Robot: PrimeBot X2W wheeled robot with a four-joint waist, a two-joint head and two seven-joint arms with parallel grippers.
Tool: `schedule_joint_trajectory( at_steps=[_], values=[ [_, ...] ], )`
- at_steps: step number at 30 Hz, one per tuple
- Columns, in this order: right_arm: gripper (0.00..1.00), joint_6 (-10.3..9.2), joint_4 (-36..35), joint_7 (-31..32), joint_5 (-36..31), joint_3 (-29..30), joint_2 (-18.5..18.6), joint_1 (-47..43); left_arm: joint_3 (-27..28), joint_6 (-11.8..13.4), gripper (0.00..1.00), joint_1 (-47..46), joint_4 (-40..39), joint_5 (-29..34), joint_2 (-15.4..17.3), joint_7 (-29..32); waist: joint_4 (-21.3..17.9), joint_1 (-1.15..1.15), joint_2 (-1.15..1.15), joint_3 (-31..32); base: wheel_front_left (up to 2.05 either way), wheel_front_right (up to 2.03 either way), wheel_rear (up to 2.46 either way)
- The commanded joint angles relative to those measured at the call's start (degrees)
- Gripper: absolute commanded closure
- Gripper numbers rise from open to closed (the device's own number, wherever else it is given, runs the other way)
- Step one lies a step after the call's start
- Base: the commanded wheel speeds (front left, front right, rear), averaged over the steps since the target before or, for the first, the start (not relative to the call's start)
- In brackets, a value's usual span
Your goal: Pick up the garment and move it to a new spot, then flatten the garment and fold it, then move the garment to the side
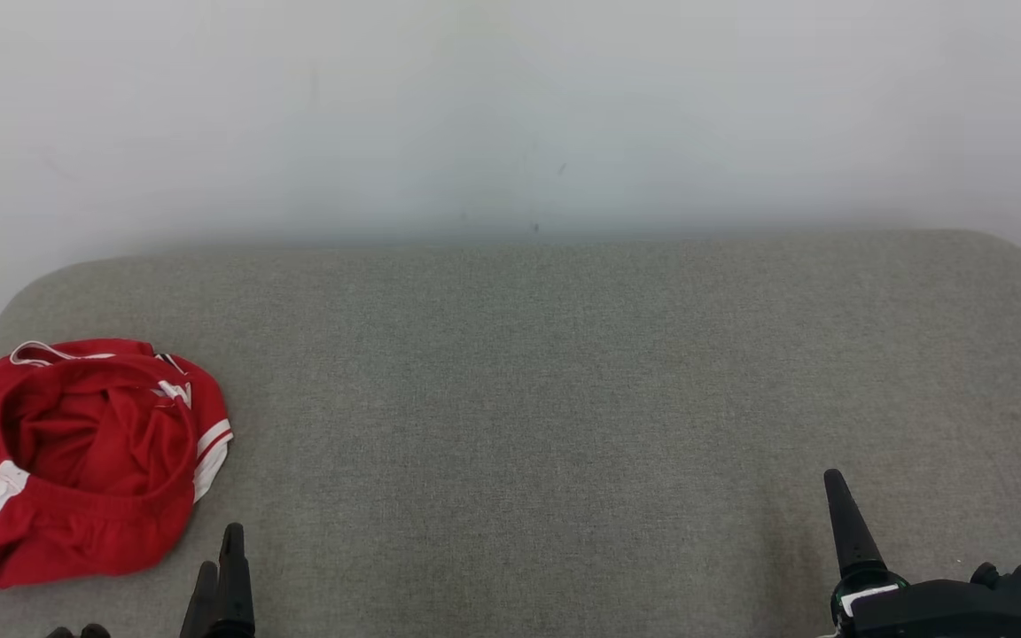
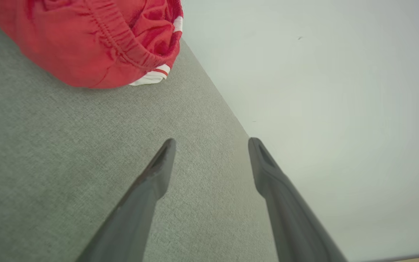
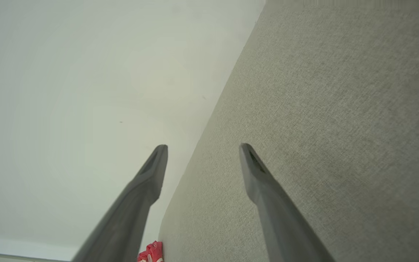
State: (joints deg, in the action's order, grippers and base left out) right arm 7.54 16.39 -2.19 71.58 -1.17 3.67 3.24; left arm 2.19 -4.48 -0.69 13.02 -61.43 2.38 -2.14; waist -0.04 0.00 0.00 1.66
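Since the red shorts (image 1: 76, 461) lie crumpled at the left edge of the upholstered worktop (image 1: 564, 399), the left claw (image 2: 212, 139) hovers just beside them, spread and empty — likely placed for the pickup — while the right claw (image 3: 203, 146), equally spread and empty, sits well apart toward the right edge.

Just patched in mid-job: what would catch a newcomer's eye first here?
A crumpled red garment with white stripes lies at the left end of the grey padded surface. Both grippers are open and empty: the left gripper near the garment, the right gripper far across.
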Motion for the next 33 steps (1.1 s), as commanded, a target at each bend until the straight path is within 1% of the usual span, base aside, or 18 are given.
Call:
schedule_joint_trajectory(
  at_steps=[1,3,12,19,33],
  values=[
    [0.00,-0.03,-0.47,-0.93,-3.59,0.02,0.52,0.89,-0.39,0.34,0.00,-0.09,-1.02,4.11,0.33,-0.93,0.03,0.00,0.00,0.11,0.00,0.00,0.00],
    [0.00,-0.03,-0.37,-1.13,-4.80,-0.01,0.53,0.89,-0.50,0.45,0.00,-0.03,-1.04,5.32,0.34,-1.12,0.05,0.00,0.00,0.15,0.00,0.00,0.00],
    [0.00,-0.04,-0.34,-2.12,-15.68,0.16,0.07,1.04,-1.34,1.59,0.00,0.37,-1.07,15.92,0.68,-2.88,0.17,0.00,0.00,0.44,0.00,0.00,0.00],
    [0.00,-0.04,-0.66,-2.32,-23.04,0.26,-0.19,0.51,-2.15,2.38,0.00,0.70,-1.04,22.79,1.39,-4.12,0.32,0.00,0.00,0.75,0.00,0.00,0.00],
    [0.00,-0.05,-1.39,-2.29,-35.14,1.31,-0.62,-0.73,-3.91,3.32,0.00,1.32,-0.80,33.09,2.68,-6.40,0.43,0.00,0.00,1.59,0.00,0.00,0.00]
  ],
)
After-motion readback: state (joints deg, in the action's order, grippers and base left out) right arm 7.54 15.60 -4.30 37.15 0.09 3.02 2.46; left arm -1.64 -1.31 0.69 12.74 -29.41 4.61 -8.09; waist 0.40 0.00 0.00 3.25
